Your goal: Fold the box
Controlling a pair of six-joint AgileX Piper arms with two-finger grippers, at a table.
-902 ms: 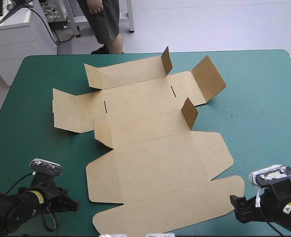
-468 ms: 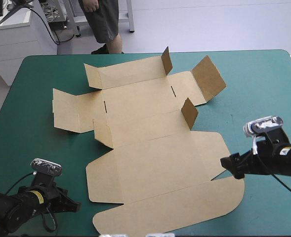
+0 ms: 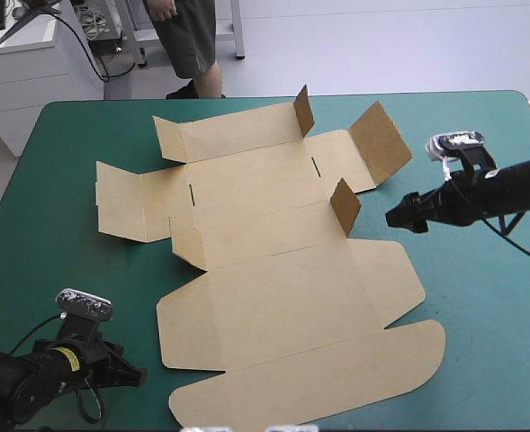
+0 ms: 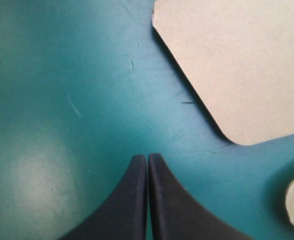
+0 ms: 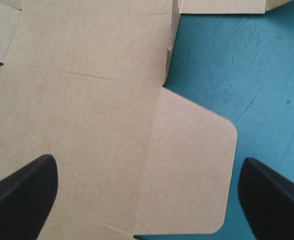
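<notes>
The brown box [image 3: 282, 270] is lying mostly flat on the teal-green table [image 3: 480, 342], with a few bits standing up on its far side. The left gripper [image 4: 147, 157] has its fingers pressed together over bare cover, a box corner ahead of it. The right gripper [image 5: 147, 167] is spread wide, with a rounded flap [image 5: 191, 170] showing between its fingers.

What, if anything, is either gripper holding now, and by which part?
Nothing is held. The left gripper is shut, empty, over the teal-green table cover beside the brown cardboard box sheet; the right gripper is open over one rounded flap.
</notes>
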